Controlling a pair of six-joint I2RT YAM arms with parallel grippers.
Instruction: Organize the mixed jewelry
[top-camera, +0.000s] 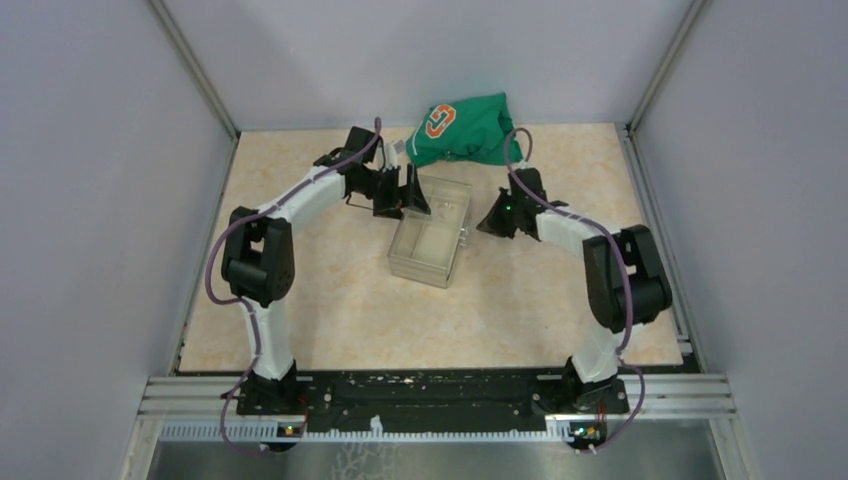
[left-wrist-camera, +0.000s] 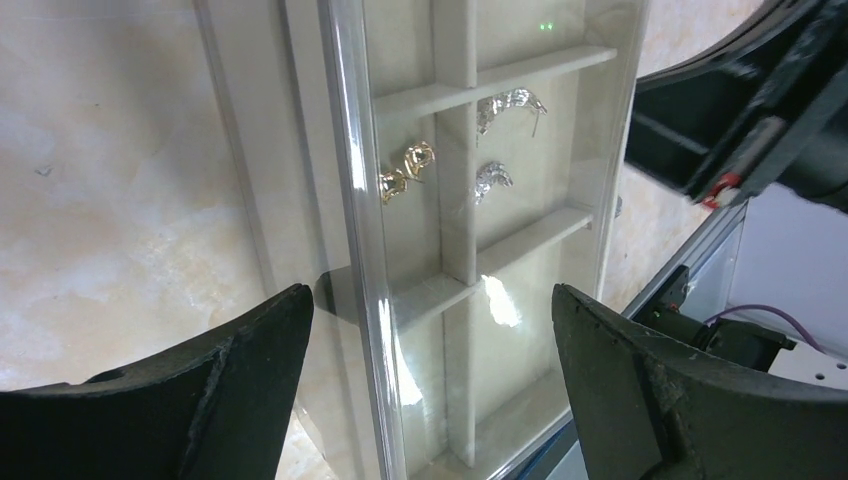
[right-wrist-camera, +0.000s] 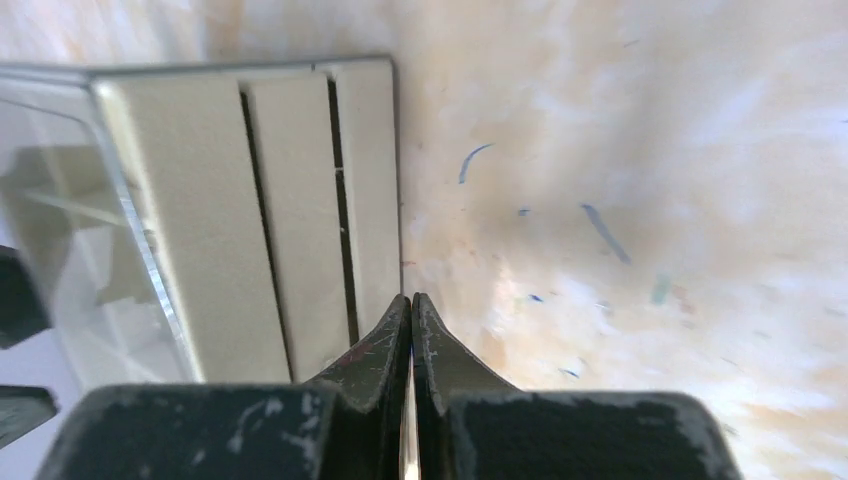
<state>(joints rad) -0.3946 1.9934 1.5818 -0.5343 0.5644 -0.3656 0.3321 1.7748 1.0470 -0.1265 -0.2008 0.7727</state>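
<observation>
The clear compartmented box (top-camera: 430, 240) stands mid-table. In the left wrist view a pair of gold earrings (left-wrist-camera: 405, 172) lies in one compartment, and two silvery earrings (left-wrist-camera: 510, 104) (left-wrist-camera: 492, 178) lie in the compartment beside it. My left gripper (top-camera: 402, 192) (left-wrist-camera: 430, 300) is wide open and empty, and hovers over the box's far left side. My right gripper (top-camera: 488, 222) (right-wrist-camera: 411, 300) is shut with nothing visible between its jaws. It is low beside the box's right edge (right-wrist-camera: 365, 200). No large wire hoop or chain loop shows.
A green cloth with an orange logo (top-camera: 465, 130) lies at the back, just behind the box. The right arm (left-wrist-camera: 740, 110) shows at the upper right of the left wrist view. Grey walls enclose the table on three sides.
</observation>
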